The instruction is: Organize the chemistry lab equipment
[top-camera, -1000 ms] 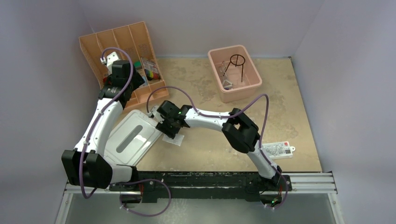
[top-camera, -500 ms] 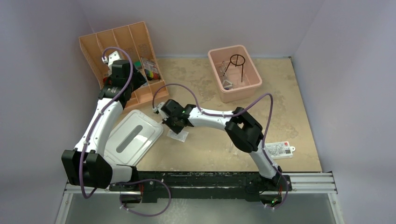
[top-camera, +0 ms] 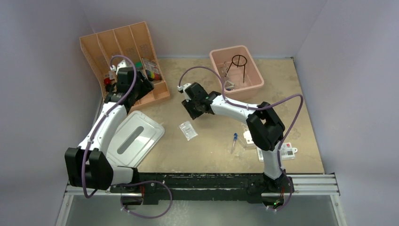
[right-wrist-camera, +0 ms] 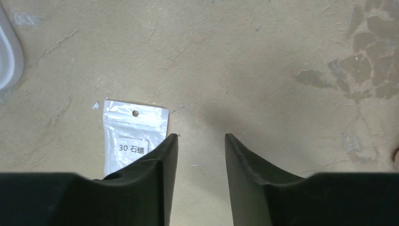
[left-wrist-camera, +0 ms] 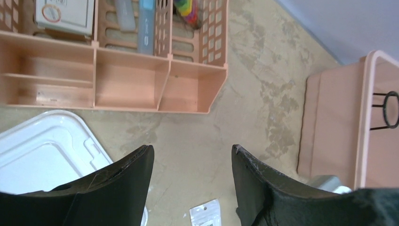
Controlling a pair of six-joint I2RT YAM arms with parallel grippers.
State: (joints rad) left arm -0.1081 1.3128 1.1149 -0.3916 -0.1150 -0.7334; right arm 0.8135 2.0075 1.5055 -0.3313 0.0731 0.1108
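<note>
The clear packet lies flat on the table, right of the orange divided tray and nearer the arms. The right gripper hovers farther right of the tray, its jaws narrowly parted and empty. The left gripper, wide and empty, hangs over the tray's near end.

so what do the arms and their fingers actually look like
Both arms match: the left arm and right arm have white link shells between chunky black joint housings. A purple cable loops loosely along each. The left fingers and right fingers are matte black, broad at the root, curving to a tapered tip, with faint pale scuffs on the edges.
</note>
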